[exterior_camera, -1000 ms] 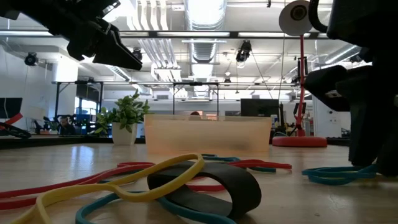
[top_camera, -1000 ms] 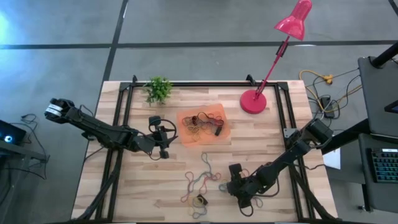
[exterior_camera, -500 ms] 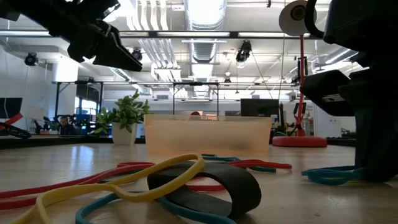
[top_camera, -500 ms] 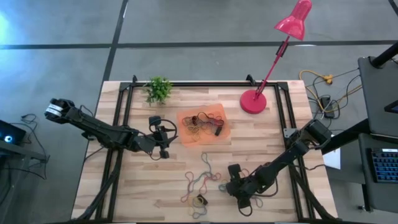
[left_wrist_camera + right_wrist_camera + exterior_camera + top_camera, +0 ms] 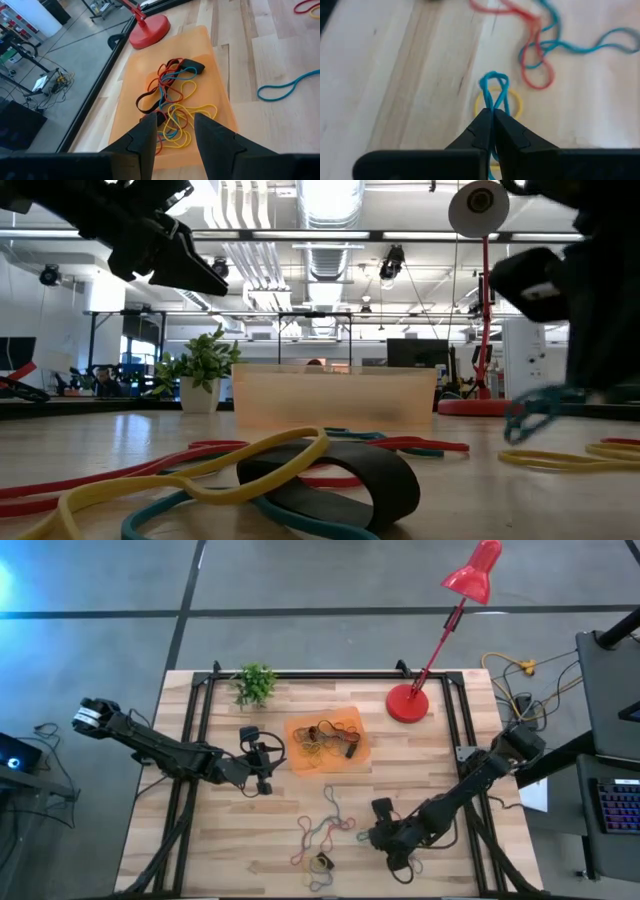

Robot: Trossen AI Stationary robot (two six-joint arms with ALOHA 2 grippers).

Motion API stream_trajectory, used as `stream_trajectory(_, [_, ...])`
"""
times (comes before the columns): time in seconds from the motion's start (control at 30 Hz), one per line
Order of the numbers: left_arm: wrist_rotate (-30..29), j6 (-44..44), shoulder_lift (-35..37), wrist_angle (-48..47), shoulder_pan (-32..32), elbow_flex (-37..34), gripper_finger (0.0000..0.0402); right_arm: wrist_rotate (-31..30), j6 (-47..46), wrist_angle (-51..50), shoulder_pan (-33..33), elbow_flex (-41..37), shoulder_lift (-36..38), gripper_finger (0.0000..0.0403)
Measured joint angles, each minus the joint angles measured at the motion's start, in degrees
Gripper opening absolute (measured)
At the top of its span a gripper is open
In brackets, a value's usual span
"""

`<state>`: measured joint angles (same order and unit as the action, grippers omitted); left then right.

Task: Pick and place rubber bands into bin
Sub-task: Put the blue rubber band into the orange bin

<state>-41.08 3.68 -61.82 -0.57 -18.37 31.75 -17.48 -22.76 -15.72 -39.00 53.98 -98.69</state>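
The orange bin [image 5: 352, 721] sits at the table's middle and holds a tangle of rubber bands [image 5: 170, 107]. More bands [image 5: 323, 831] lie loose toward the near edge; they fill the foreground of the low view as a yellow, black, teal and red pile [image 5: 300, 475]. My left gripper [image 5: 263, 773] is open and hovers just left of the bin [image 5: 202, 45], touching nothing. My right gripper [image 5: 381, 835] is to the right of the loose bands and is shut on a blue band [image 5: 493, 85]. A yellow band [image 5: 515, 102] lies on the table beneath it. My right gripper [image 5: 492, 120] pinches the blue band between its two fingertips, both strands of the flattened loop [image 5: 493, 102] together. The fingers come from above, slanting down. The band is lifted clear of the table, and its free end [image 5: 538, 413] hangs below the fingers.
The red lamp's base [image 5: 406, 703] stands right of the bin near the far edge, its arm leaning out over the far right corner. A small potted plant [image 5: 255, 683] stands at the far left. Black frame rails run along both table sides. Bare wood lies between bin and loose bands.
My right gripper has risen and shifted slightly toward the table's right, lifting the blue band from the table until it hangs clear. A yellow band that lay under it now shows on the wood.
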Motion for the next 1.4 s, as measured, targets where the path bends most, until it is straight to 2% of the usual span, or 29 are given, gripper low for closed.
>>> stream_trajectory(0.2, [0.00,0.06,0.00,0.06,0.00,0.00,0.0117,-5.65,2.34,-2.60,0.02,0.04,5.90,0.0008])
stream_trajectory(0.33, [-0.01,0.10,0.00,0.06,-0.01,0.00,0.0117,-11.77,7.03,-2.98,0.68,0.04,9.66,0.0008])
stream_trajectory(0.5, [0.00,0.11,0.00,0.09,0.00,0.04,0.0117,-21.22,14.80,-2.58,4.60,0.07,12.24,0.0008])
stream_trajectory(0.57, [0.00,0.11,0.00,0.07,0.00,0.04,0.0117,-23.13,17.61,-1.96,7.32,0.09,12.45,0.0008])
stream_trajectory(0.67, [0.00,0.07,0.00,0.08,0.00,0.04,0.0117,-23.19,19.48,-1.46,12.77,0.09,12.35,0.0008])
stream_trajectory(0.87, [0.00,0.05,0.00,0.12,0.00,0.04,0.0117,-22.62,16.34,-1.30,25.01,0.09,11.42,0.0008])
stream_trajectory(1.07, [0.00,0.09,0.00,0.12,0.00,0.07,0.0117,-12.91,15.96,1.07,35.86,0.09,10.34,0.0008])
stream_trajectory(1.23, [0.00,1.13,0.00,0.12,-0.02,0.07,0.0117,-6.81,17.19,4.66,41.38,0.13,8.46,0.0009])
stream_trajectory(1.4, [0.01,1.18,0.00,0.10,-0.02,0.02,0.0117,-6.22,15.87,5.42,43.85,0.11,7.63,0.0009])
